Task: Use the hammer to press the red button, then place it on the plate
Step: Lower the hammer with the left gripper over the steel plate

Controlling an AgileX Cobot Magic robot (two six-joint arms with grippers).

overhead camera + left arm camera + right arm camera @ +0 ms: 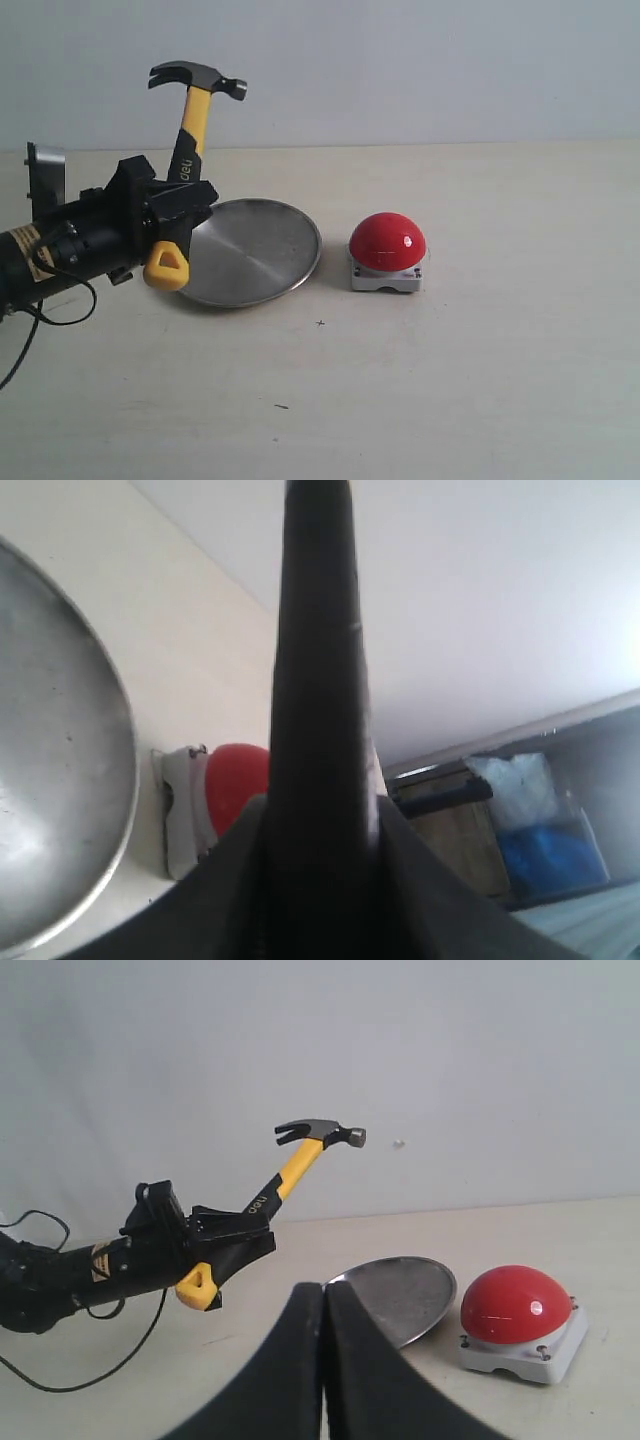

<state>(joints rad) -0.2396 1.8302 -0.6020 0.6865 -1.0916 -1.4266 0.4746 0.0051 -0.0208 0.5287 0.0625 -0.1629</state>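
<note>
Hammer (197, 110), likely stiff and head-heavy, stands head-up off the table at the plate's (262, 250) left edge, clamped by the left gripper (180, 197) on its grippy black mid-handle, while the right gripper (324, 1305) is closed and empty.

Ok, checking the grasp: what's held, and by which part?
Left gripper holds the hammer by its black mid-handle section; right gripper is shut on nothing.
</note>
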